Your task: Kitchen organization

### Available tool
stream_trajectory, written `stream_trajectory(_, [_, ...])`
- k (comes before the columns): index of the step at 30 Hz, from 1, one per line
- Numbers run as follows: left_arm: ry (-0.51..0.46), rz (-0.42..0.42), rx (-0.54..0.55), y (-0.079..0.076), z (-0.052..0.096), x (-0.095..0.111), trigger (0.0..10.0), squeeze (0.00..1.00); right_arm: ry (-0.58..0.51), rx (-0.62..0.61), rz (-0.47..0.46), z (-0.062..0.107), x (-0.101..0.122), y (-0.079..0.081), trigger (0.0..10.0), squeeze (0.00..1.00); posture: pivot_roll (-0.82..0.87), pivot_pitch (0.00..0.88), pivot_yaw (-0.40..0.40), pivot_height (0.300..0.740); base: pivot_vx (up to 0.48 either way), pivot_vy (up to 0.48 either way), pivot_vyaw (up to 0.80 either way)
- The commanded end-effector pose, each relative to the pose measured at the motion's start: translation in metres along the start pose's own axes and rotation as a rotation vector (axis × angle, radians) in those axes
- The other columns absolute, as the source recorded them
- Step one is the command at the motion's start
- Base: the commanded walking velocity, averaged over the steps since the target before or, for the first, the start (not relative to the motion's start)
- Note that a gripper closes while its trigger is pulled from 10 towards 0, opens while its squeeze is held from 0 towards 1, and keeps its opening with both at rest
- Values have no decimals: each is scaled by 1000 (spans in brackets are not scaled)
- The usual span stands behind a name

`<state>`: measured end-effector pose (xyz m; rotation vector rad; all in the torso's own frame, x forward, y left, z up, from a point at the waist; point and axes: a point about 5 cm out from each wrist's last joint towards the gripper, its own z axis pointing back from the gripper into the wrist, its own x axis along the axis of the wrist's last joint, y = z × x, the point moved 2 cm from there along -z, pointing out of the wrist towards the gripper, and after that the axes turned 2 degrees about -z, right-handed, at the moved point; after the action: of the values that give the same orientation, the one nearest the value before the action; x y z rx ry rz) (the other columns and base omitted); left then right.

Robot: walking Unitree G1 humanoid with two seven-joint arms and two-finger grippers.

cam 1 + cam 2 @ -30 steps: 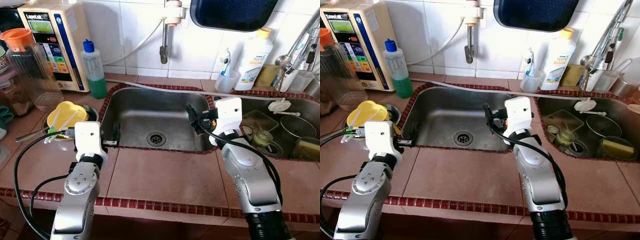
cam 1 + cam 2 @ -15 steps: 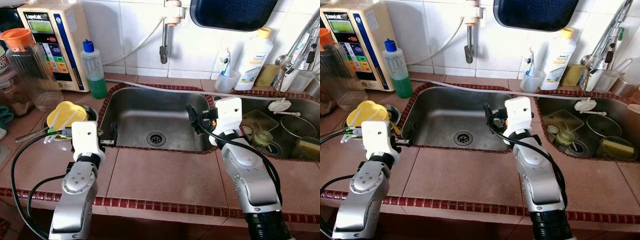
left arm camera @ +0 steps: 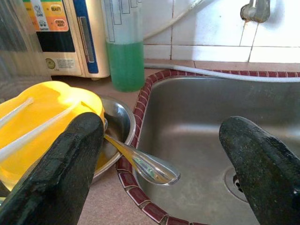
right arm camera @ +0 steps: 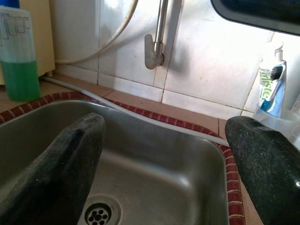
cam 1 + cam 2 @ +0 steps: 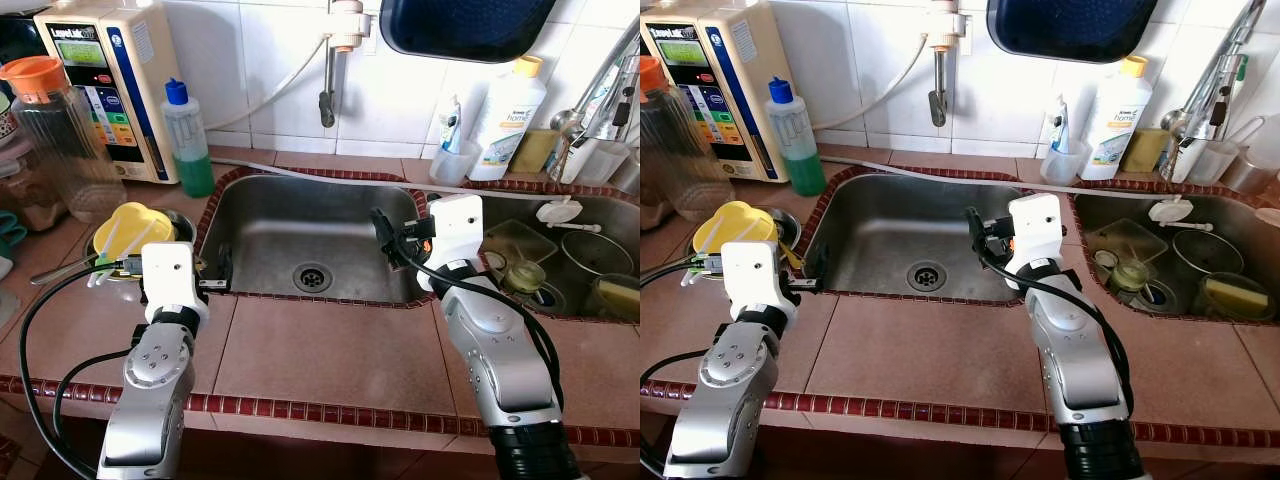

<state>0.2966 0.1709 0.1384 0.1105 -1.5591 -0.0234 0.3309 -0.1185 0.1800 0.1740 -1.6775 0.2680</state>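
Note:
A yellow lid (image 5: 130, 228) with white sticks across it rests in a steel bowl (image 3: 119, 124) on the counter left of the sink (image 5: 300, 215). A metal spoon (image 3: 140, 163) pokes out of the bowl over the sink's red-tiled rim. My left gripper (image 5: 220, 270) hovers open at that rim, beside the bowl, with the spoon's end between its fingers (image 3: 61, 178) but apart from both. My right gripper (image 5: 384, 232) hangs open over the right side of the empty sink basin, its fingers (image 4: 56, 173) holding nothing.
A green soap bottle (image 5: 188, 140), a water ionizer (image 5: 105, 85) and an orange-lidded jar (image 5: 55, 130) stand at the back left. The right basin (image 5: 590, 225) holds dishes and a jar. A detergent bottle (image 5: 508, 115) and a tap (image 5: 333, 60) line the tiled wall.
My left arm has slid a little to the left along the sink rim. The right arm has barely moved.

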Motion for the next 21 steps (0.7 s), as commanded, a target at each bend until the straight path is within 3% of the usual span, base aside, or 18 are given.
stream_trajectory(1, [6,-10,10,4,-1,1,10000,0,-2,1,3,0,1,-1,10000,0,61,3,-16,740,0,352,0])
stream_trajectory(5, [3,-10,12,5,-1,1,10000,0,-2,2,2,0,0,0,10000,0,60,3,-15,740,0,333,0])
stream_trajectory(21, [-55,-69,-3,1,-3,12,10000,0,0,-9,5,1,0,-3,10000,0,58,4,-14,740,0,0,0])
